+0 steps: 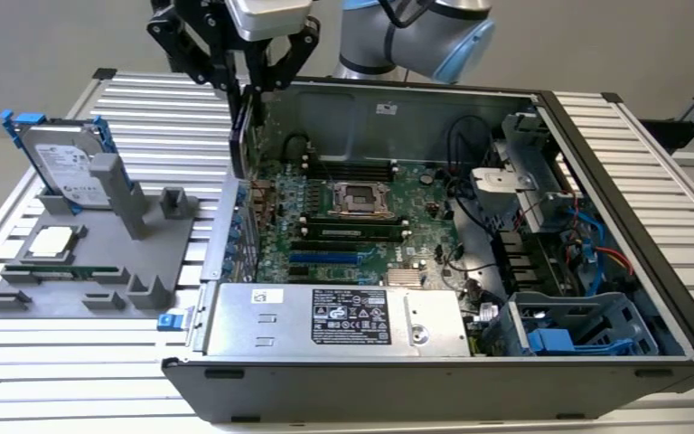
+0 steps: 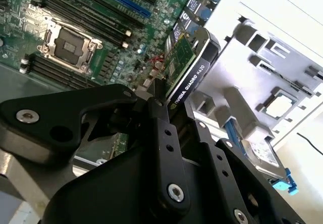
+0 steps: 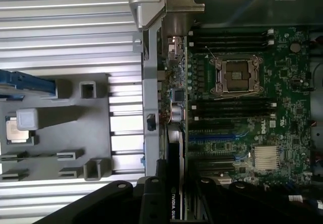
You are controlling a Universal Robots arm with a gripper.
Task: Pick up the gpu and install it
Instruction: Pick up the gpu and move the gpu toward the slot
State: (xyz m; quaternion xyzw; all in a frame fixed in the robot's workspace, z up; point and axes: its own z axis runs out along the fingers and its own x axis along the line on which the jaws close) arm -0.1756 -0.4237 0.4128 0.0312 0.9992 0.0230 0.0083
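One gripper (image 1: 254,90), upper left of exterior view, fingers (image 2: 164,133) clenched on gpu (image 1: 239,145); card upright over case (image 1: 444,389) wall at exterior view's left; hard drive (image 1: 64,163) propped on bench (image 1: 154,108).

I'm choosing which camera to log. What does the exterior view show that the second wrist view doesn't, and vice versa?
Exterior view: the whole computer case, its power supply and the robot arm. Second wrist view: the graphics card, its green board and black cooler up close. Both: the gripper shut on the card, the processor socket and the hard drive.
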